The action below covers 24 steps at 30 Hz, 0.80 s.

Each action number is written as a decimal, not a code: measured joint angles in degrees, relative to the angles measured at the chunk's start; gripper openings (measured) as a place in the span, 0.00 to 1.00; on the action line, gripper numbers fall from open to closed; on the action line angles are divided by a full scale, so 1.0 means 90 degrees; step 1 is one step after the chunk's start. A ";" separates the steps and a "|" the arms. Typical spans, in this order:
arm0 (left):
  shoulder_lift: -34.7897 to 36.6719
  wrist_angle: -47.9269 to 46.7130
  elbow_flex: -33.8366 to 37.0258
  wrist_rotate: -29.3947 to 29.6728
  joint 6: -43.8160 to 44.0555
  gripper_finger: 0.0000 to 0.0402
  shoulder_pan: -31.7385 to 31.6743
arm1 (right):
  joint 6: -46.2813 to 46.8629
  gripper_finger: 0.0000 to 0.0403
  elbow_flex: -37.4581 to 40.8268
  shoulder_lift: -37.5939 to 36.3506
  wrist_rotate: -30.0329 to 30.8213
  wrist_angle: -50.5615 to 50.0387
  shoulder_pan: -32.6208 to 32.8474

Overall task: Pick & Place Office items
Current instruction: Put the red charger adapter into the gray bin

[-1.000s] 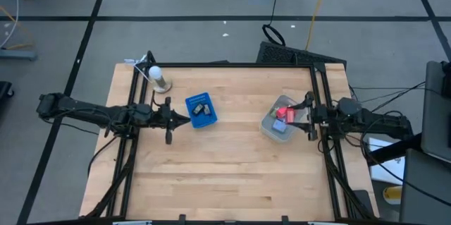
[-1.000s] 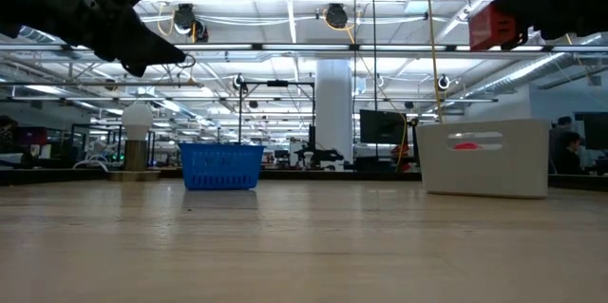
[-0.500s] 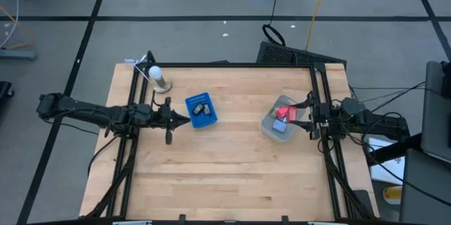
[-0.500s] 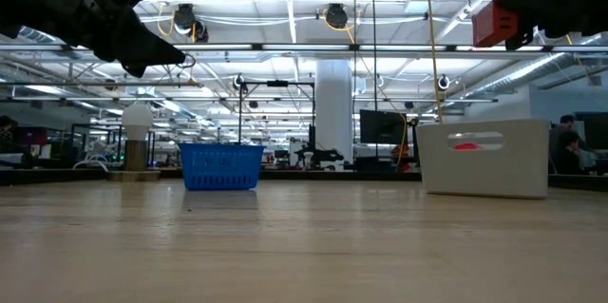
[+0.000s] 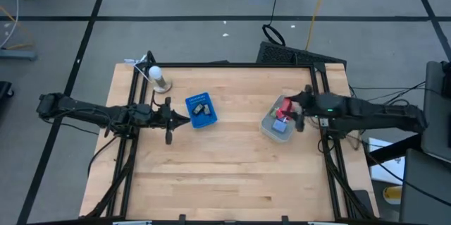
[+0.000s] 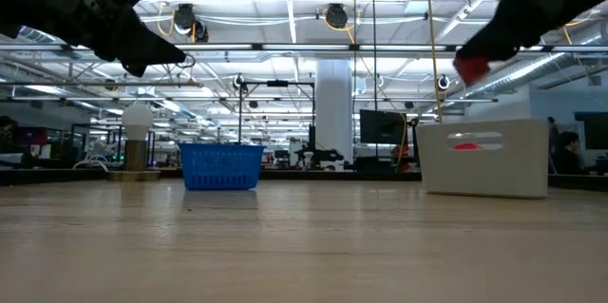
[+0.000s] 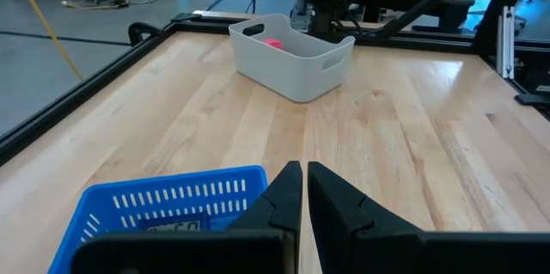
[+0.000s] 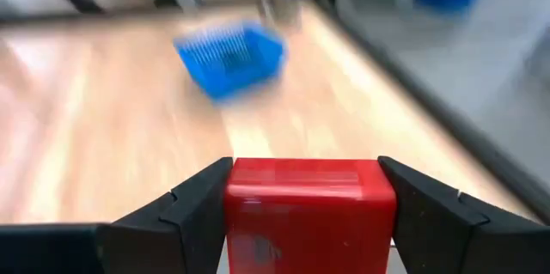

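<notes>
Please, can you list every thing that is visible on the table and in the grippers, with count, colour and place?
Table: one, light wood, dark frame around it.
Basket: one, blue, left half, dark bits inside.
Bin: one, grey, right half, something pink or red inside.
Red block: one, held above the bin.
Lamp-like object: one, white top, far left corner.
Left gripper: shut, empty, beside the basket.
Right gripper: shut on the red block.

left hand (image 5: 184,120) shut, level above the table; right hand (image 5: 285,111) clamped, arm stretched inward.
</notes>
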<state>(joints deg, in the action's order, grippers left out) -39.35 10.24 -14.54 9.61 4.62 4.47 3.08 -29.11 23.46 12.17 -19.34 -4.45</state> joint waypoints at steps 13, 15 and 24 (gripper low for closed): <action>0.0000 -0.0017 -0.0001 -0.0001 0.0008 0.06 0.0000 | 0.1301 0.62 -0.0783 0.2586 -0.0038 -0.1286 0.0000; 0.0000 -0.0017 -0.0001 -0.0001 0.0023 0.06 0.0000 | 0.1430 0.62 -0.0783 0.2771 -0.0036 -0.1473 0.0000; 0.0000 -0.0017 -0.0001 -0.0054 0.0170 0.06 0.0000 | 0.1904 0.63 -0.0783 0.3445 -0.0128 -0.1648 -0.0002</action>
<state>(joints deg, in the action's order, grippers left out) -39.35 10.09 -14.55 9.13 6.15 4.47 20.22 -36.16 54.47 11.01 -34.17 -4.47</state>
